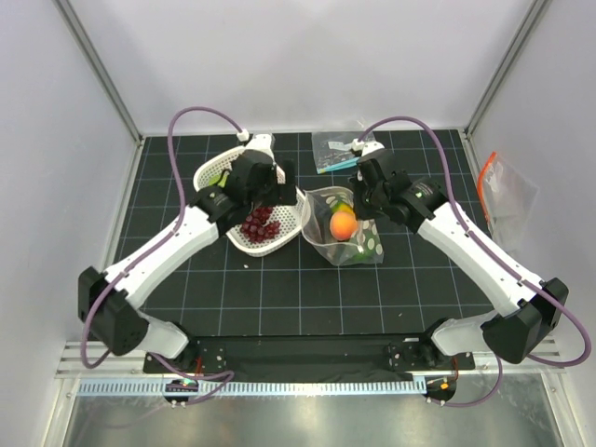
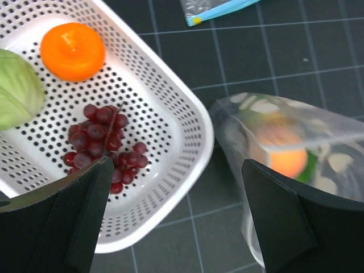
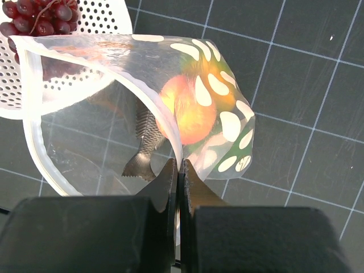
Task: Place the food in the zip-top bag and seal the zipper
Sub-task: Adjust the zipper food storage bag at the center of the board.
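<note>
The zip-top bag [image 1: 352, 233] lies right of the white basket [image 1: 279, 244] with its mouth held up and open. My right gripper [image 3: 179, 168] is shut on the zipper [image 3: 31, 96] at the far rim of the mouth. Inside the bag [image 3: 227, 122] are an orange-yellow fruit [image 3: 187, 111] and a dark green piece [image 3: 227, 152]. Purple grapes [image 2: 105, 145], an orange fruit [image 2: 73, 50] and a pale green vegetable [image 2: 17, 91] lie in the basket [image 2: 170, 131]. My left gripper [image 2: 176, 170] hangs open and holds nothing, above the basket's right edge, between the grapes and the bag [image 2: 296, 131].
A smaller clear bag with a teal strip [image 1: 337, 149] lies at the back of the black grid mat. A clear bag with an orange strip [image 1: 503, 191] leans at the right wall. Grey walls close in the left, back and right sides.
</note>
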Tool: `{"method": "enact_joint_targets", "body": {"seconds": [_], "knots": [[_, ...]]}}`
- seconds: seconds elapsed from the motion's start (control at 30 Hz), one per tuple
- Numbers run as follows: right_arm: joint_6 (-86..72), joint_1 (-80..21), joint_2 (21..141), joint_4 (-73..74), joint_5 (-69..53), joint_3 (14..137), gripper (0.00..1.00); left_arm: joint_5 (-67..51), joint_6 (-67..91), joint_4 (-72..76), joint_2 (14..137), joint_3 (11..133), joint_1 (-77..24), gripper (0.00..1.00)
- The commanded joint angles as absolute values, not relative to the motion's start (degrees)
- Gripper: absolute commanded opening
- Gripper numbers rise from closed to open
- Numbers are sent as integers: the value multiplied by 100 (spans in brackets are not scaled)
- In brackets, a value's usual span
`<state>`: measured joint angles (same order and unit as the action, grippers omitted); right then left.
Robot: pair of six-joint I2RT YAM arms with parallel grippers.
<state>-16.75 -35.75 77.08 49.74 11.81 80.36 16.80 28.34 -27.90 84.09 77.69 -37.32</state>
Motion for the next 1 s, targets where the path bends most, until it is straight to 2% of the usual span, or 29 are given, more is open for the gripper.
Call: {"method": "enact_joint_targets", "body": {"seconds": [0.0,0.17,0.4,0.5,0.6,0.63,0.67,0.7,0.73,0.8,0.87,0.97], "knots": [[-1793,-3516,7524,4729,1090,8086,1,1785,2935,-2172,7754,7428,-3981,100],[-1863,-3507,7515,4702,958,8139,1,1530,3093,-1802,7602,7075,-4183,100],[-1969,-3516,7471,4693,774,8165,1,1002,3305,-1494,8173,7373,-4508,97],[-2012,-3507,7444,4693,747,8165,1,888,3375,-1494,8656,7645,-4544,87],[-2030,-3507,7401,4693,695,8156,3,642,3463,-1415,9087,7813,-4544,68],[-2022,-3507,7409,4693,642,8130,6,598,3472,-1354,9166,7831,-4544,50],[-2004,-3516,7366,4693,581,8104,26,563,3437,-1258,9254,7866,-4544,36],[-1943,-3507,7330,4667,537,7999,39,632,3402,-1248,9298,7962,-4544,9],[-1925,-3507,7260,4641,406,7911,48,763,3340,-1265,9334,8050,-4544,0],[-1785,-3516,6901,4362,238,7465,65,1035,3191,-1510,9465,8243,-4500,0],[-1662,-3516,6332,3871,79,7068,68,1063,3147,-1939,9666,8665,-4421,0],[-1398,-3516,5550,3168,-630,6295,68,1011,3120,-2380,9904,9043,-4185,0]]}}
